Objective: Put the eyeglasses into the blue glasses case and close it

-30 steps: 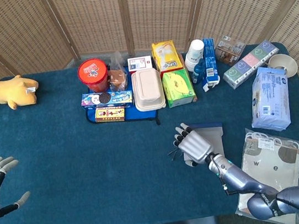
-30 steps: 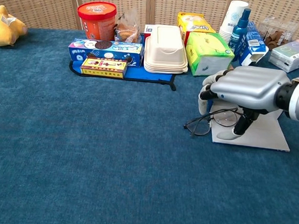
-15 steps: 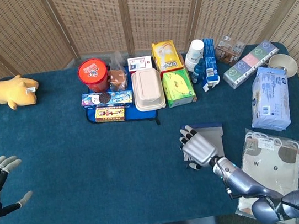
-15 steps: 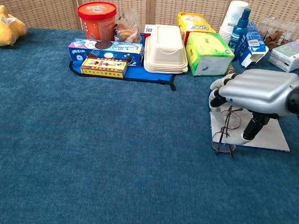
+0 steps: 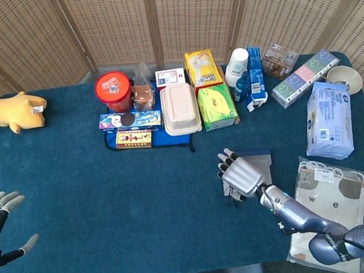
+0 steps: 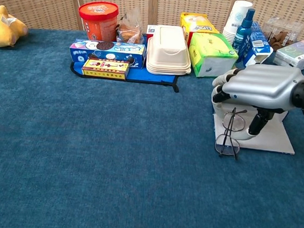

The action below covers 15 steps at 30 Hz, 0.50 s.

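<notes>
Beside the eyeglasses (image 6: 229, 134), the right robot hand (image 6: 258, 90) hovers palm-down.

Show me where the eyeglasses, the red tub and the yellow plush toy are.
eyeglasses (image 6: 227, 146): chest view, on the lower lens.
red tub (image 5: 113, 92): head view, on its lid.
yellow plush toy (image 5: 14, 111): head view, on its body.

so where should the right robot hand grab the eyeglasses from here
Judging by the chest view, pinch the upper rim or bridge of the eyeglasses from above. They lie by the right robot hand, one lens above the other, lower lens at the mat edge. The thin frame suits a fingertip pinch.
</notes>
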### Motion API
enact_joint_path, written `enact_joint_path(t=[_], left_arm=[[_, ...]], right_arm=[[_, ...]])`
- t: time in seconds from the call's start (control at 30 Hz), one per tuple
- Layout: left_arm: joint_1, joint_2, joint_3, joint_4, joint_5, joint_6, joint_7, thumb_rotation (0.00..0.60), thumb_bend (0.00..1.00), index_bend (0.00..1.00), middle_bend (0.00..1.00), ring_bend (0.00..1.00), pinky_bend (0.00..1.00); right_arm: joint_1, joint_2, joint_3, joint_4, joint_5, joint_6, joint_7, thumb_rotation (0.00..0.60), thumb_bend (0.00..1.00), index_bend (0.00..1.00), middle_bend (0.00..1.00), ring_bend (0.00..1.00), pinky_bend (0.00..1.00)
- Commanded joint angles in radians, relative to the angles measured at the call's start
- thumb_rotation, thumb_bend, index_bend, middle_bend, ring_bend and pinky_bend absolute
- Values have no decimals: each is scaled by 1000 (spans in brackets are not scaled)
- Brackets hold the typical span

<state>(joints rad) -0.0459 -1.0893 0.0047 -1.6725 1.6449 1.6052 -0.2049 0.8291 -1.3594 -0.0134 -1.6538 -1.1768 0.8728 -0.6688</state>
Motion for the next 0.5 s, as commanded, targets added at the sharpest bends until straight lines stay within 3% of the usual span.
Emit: enact_joint_path(t=[0.03, 0.5], left_arm=[[0, 0, 0, -1, 1, 0, 0, 600, 132, 189, 180, 105, 0], [-8, -1, -2, -5, 7, -5, -1, 600, 132, 190, 180, 105, 0]], right_arm=[[4, 4, -5, 12, -10, -12, 6, 486, 275, 396, 271, 106, 124], [16, 38, -16, 5, 25, -41, -41, 486, 276, 382, 273, 106, 124]])
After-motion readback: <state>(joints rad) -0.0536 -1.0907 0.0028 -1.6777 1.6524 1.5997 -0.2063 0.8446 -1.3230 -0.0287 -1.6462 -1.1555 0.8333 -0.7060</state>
